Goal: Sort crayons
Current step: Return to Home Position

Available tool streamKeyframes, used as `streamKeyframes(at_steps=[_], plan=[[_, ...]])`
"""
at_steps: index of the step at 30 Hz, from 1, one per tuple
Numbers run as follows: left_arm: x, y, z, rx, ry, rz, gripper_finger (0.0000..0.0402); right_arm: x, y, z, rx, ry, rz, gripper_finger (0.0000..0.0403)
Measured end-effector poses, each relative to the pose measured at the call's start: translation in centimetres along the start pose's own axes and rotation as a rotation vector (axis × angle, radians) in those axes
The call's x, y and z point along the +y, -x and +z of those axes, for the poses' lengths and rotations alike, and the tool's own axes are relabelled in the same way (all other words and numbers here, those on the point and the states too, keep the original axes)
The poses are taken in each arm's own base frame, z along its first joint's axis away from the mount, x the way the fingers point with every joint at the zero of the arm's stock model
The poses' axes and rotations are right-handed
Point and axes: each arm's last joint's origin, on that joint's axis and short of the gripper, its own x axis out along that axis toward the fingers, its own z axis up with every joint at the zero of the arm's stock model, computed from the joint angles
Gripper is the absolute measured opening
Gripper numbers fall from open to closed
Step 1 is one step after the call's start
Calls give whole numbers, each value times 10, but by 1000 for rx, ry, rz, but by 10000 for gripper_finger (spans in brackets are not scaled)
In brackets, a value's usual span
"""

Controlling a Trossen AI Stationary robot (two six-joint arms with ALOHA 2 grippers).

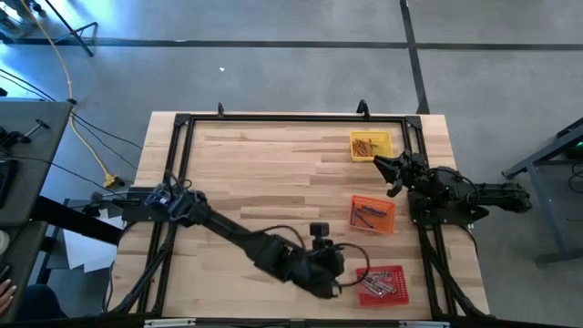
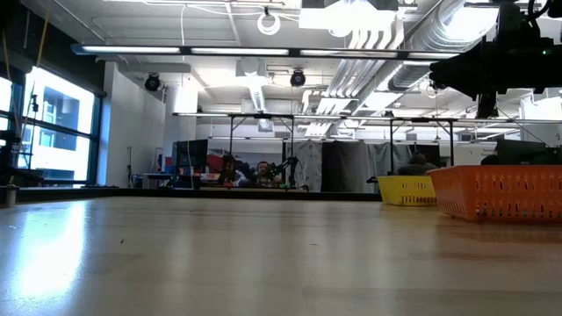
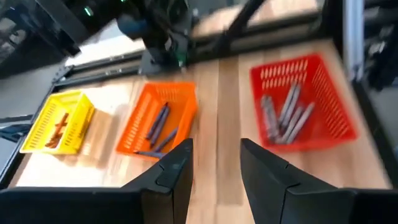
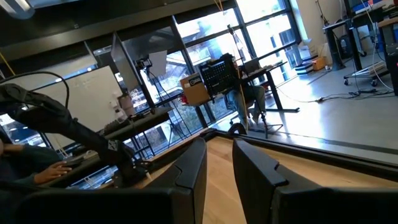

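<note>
Left end effector (image 3: 214, 163): held over the near part of the bench (image 1: 273, 164), just beside the red tray (image 3: 289, 70). Fingers narrowly parted, nothing between them.

Right end effector (image 4: 217, 163): at the bench's right side, between the yellow tray (image 1: 352, 148) and the orange tray (image 1: 387, 202). Narrow gap, empty.

Contents: grey crayons (image 3: 286, 115) lie in the red tray, bluish crayons (image 3: 158, 124) in the orange tray, reddish-orange crayons (image 3: 59, 127) in the yellow tray.

Likely a lab: ceiling ducts (image 2: 386, 26), desks (image 4: 267, 70).
</note>
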Motion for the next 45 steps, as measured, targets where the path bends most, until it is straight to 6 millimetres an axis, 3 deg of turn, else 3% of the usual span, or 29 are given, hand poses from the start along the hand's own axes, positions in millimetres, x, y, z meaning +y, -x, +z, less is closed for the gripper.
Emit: streamKeyframes(at_steps=[8,11,16,23,30,37,42,45], plan=[[10,-29,-28,151,-156,-66,117,0,0,0,1,1,0,73],[21,-29,-40,205,-184,-96,117,0,0,0,1,1,0,73],[67,0,-53,154,-88,-74,117,0,0,-1,7,4,-2,73],[123,47,-114,59,42,-38,117,0,0,-1,12,6,-4,73],[163,98,-172,4,98,-9,117,-1,0,-2,20,10,-6,73],[190,128,-216,-41,205,217,117,-1,0,-2,20,10,-7,73],[194,138,-241,-124,357,160,118,-1,0,-2,22,12,-7,73],[195,144,-260,-146,348,149,118,-1,0,-3,26,13,-8,73]])
